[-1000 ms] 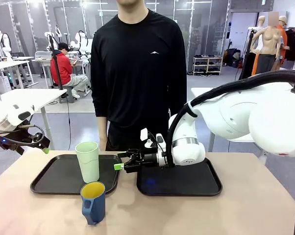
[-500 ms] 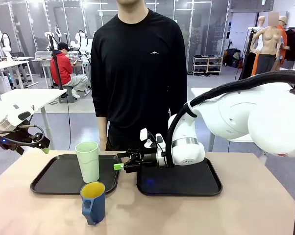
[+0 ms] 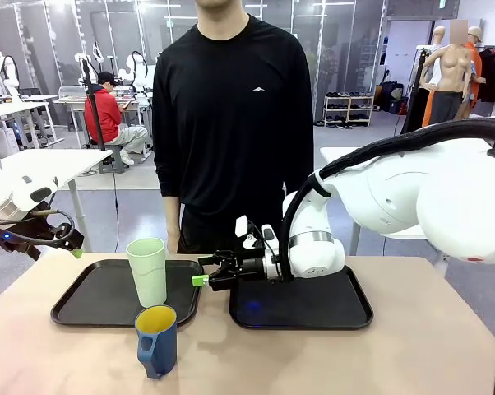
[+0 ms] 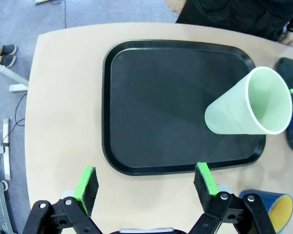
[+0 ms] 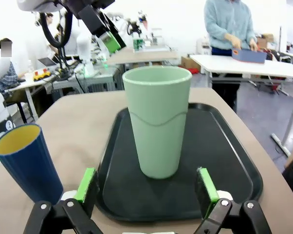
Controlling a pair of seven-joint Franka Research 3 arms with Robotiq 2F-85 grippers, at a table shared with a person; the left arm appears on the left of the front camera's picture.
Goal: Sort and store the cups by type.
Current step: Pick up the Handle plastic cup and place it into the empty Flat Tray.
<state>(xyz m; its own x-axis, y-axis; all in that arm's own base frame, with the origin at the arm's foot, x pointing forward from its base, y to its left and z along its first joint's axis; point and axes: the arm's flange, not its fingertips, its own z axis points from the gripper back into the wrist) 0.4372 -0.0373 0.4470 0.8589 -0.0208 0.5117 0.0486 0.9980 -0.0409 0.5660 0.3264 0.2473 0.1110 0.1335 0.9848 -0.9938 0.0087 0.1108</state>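
Observation:
The pale mint-green tumbler (image 3: 147, 271) stands upright on the left black tray (image 3: 91, 303), near its right end. The dark blue mug (image 3: 156, 340), yellow inside, stands on the table just in front of that tray. My right gripper (image 3: 200, 280) lies level at the tray's right edge, open and pointing at the tumbler. In the right wrist view the tumbler (image 5: 157, 117) is ahead of the open right gripper (image 5: 146, 184), and the mug (image 5: 25, 161) is off to its left. My left gripper (image 4: 146, 180) hangs open high over the left tray (image 4: 137, 97), holding nothing, with the tumbler (image 4: 248, 109) to its right.
A second black tray (image 3: 313, 309) lies to the right, under my right arm. A person (image 3: 231, 123) in a black top stands at the far side of the table, hands at the sides. Bare tabletop (image 3: 330, 362) stretches along the front.

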